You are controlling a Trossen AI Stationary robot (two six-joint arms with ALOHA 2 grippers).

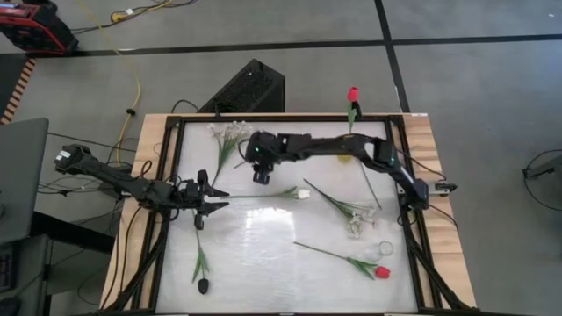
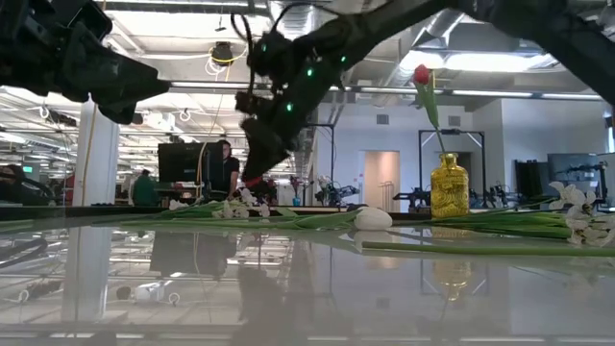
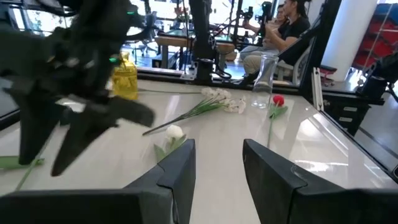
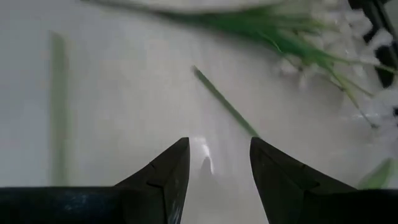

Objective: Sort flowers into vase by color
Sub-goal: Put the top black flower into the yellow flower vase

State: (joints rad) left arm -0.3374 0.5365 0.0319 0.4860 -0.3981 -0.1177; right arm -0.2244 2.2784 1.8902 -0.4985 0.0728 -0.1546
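Observation:
A white tulip lies mid-table, and its stem runs toward my left gripper, which is open and empty just short of the stem's end. The tulip also shows in the left wrist view. My right gripper hangs open and empty above the table near a sprig of white blossoms, pointing down over a green stem. A second sprig, a red tulip and a dark tulip lie flat. Another red tulip stands in a yellow vase at the far edge.
An empty clear glass vase stands near the table's right side, by the red tulip lying on the table. Black frame rails edge the table. A black box sits beyond the far edge. People sit beyond the table.

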